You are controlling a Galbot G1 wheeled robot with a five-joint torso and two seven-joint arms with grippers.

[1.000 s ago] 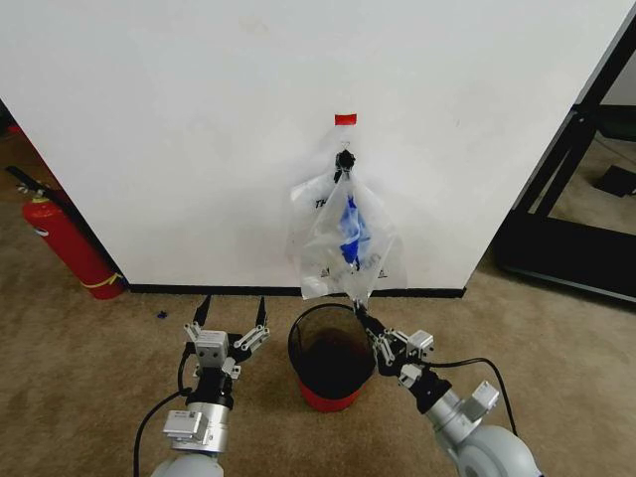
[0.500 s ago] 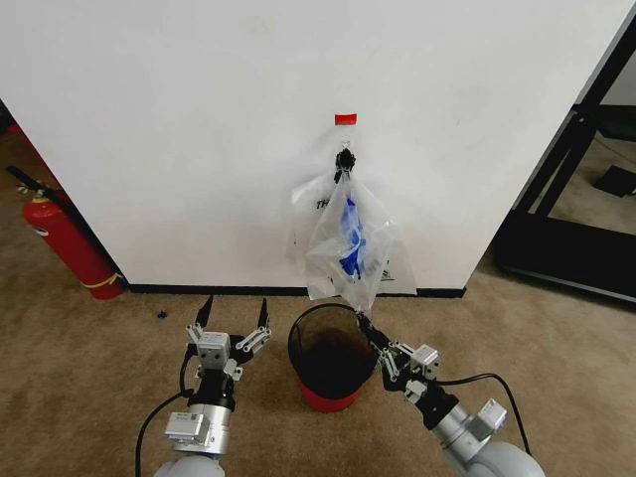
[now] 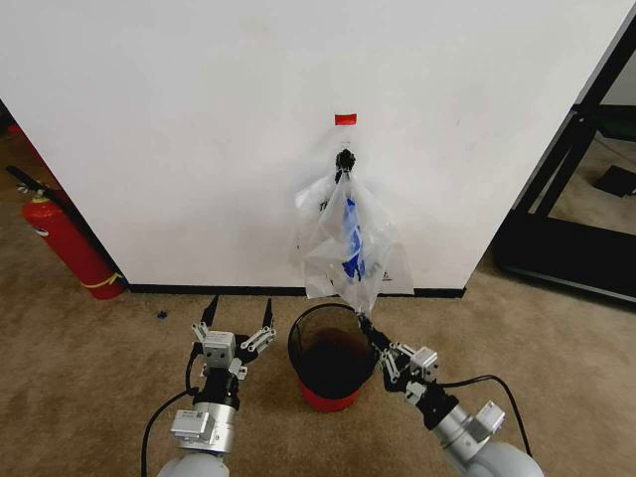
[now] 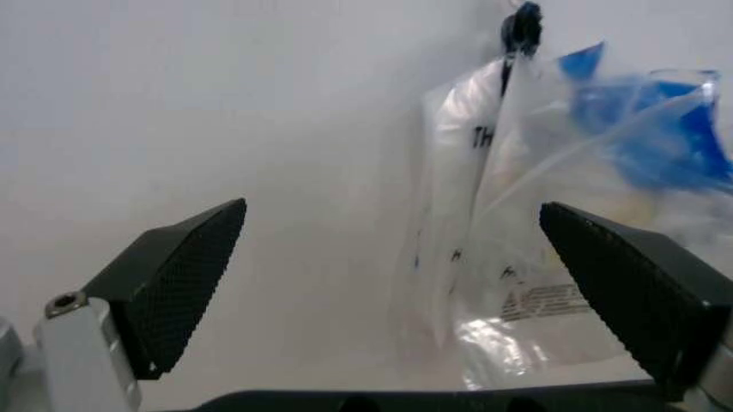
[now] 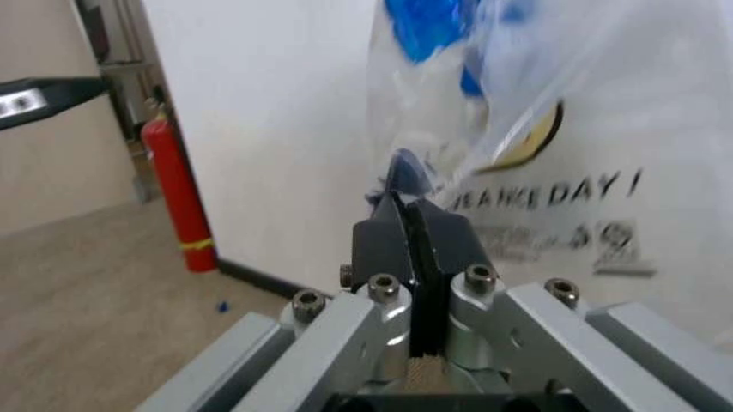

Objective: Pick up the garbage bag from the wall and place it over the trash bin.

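Garbage bag [image 3: 348, 248]: thin crinkly plastic, hangs from black clip [image 3: 345, 159] on wall [image 3: 179, 129], above round trash bin [image 3: 333, 350]. Right gripper [image 3: 364, 322] clamped on bag's bottom corner, as before. Left gripper [image 3: 238, 313] wide open, empty, slightly higher.

The bag's [image 5: 538, 129] top runs off the right wrist view; its lettering [image 4: 487, 137] is cut short behind a fold.

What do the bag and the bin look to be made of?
The bag: thin translucent plastic film, glossy, judging by its creases and the blue showing through. The bin: probably hard dark see-through plastic; its inside shows through the wall, with an opaque black rim and red base.
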